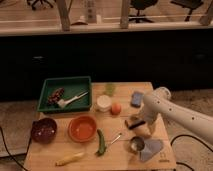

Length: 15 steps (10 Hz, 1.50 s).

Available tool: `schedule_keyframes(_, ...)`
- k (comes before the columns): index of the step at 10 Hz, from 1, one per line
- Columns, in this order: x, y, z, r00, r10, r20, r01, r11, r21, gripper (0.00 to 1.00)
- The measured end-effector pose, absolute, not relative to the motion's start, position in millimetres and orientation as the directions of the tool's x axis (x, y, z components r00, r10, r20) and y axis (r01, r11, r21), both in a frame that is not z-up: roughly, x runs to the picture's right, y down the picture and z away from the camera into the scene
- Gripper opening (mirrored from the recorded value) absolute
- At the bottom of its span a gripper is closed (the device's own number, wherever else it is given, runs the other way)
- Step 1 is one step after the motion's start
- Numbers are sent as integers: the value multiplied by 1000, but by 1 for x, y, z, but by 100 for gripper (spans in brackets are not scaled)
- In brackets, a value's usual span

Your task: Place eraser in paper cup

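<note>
The white paper cup point(103, 102) stands upright near the middle of the wooden table point(50, 155), right of the green tray. The eraser point(138, 129), dark on top with a tan base, lies at the right side of the table. My gripper point(133, 123), at the end of the white arm point(170, 112) reaching in from the right, is down at the eraser and partly covers it. It does not hold the eraser. The cup is a short way up and to the left of the gripper.
An orange point(116, 108) sits between cup and gripper, with a blue sponge point(136, 98) behind. A green tray point(65, 85), maroon bowl point(44, 130), orange bowl point(82, 128), green vegetable point(102, 142), banana point(70, 159), metal cup point(136, 145) and grey cloth point(151, 149) fill the table.
</note>
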<state>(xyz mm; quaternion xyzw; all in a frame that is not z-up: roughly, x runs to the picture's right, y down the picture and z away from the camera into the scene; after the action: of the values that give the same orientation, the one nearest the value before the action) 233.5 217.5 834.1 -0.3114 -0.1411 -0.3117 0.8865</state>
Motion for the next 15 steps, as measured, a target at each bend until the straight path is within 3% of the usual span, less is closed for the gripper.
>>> schedule_keyframes(15, 230, 221, 833, 739, -491, 462, 672, 589, -449, 80)
